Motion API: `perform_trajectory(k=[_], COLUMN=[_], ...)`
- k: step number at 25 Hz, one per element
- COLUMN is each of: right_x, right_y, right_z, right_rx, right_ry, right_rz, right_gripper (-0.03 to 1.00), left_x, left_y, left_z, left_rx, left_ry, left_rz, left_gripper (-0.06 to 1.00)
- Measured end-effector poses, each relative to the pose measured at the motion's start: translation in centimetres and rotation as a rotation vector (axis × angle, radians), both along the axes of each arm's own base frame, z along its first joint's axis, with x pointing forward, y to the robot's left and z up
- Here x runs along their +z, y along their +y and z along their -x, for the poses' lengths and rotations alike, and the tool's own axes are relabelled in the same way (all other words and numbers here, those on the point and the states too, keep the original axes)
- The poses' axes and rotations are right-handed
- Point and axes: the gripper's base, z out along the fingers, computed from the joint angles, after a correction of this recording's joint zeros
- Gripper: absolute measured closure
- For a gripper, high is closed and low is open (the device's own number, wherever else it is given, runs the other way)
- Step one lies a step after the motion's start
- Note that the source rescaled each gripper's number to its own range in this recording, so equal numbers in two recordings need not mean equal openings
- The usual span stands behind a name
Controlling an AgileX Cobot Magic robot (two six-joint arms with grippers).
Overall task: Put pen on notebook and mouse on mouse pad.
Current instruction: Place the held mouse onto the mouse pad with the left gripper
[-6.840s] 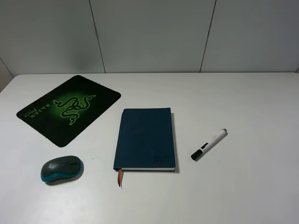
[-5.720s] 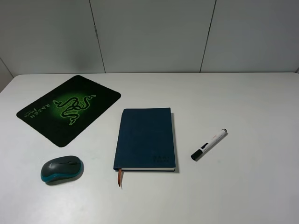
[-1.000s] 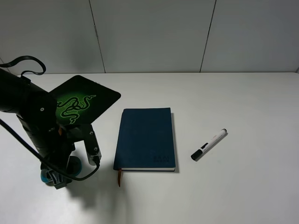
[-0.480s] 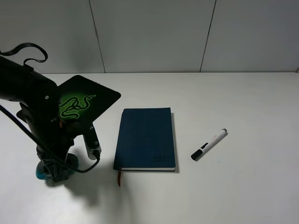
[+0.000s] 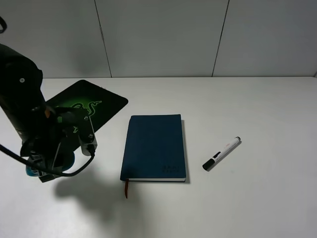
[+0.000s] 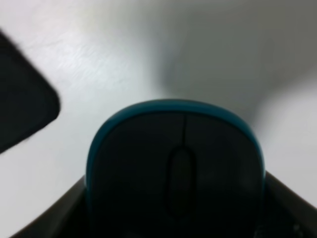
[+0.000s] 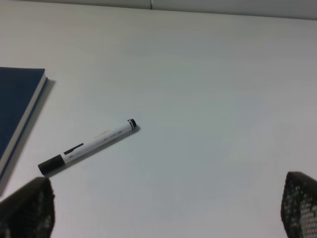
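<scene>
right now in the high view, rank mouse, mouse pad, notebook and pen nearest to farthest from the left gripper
1. mouse: held by the left gripper
2. mouse pad: just behind, far left
3. notebook: centre
4. pen: right side

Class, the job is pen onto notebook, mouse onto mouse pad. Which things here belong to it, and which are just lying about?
Part of the job: pen, notebook, mouse, mouse pad.
Not part of it: only the table and the wall behind.

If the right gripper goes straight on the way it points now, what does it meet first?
The right gripper would most likely meet the bare table, beside the pen, not on it; depth is unclear.
</scene>
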Motion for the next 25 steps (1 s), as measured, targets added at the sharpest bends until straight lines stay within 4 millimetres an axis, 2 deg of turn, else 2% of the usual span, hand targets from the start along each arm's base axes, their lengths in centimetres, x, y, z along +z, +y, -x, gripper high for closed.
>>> perform_trajectory(k=[6,11,19,22,25], right_x=[0.0,0.0,0.0,0.0,0.0], right_y=[0.0,0.0,0.0,0.0,0.0], right_z=[0.0,0.0,0.0,0.0,0.0], right_rx=[0.000,0.000,0.000,0.000,0.000], right_ry=[0.000,0.000,0.000,0.000,0.000], right_rz=[0.000,0.000,0.000,0.000,0.000], right_gripper=[-0.03,-0.03,-0.03,-0.03,-0.03], left_x=[1.5,3.3,6.6,6.8,6.4], left_y=[0.3,0.1,2.9,3.6,3.4], left_z=[-0.5,-2.2,-6.4,-8.1,-10.2], left_rx=[0.037,0.067,0.220,0.258,0.270], left_ry=[-0.047,-0.122,-0.269,-0.285,-0.282], left_rz=[-0.032,-0.006,0.057,0.056,0.051], left_gripper=[0.94,0.94,0.94,0.94,0.94])
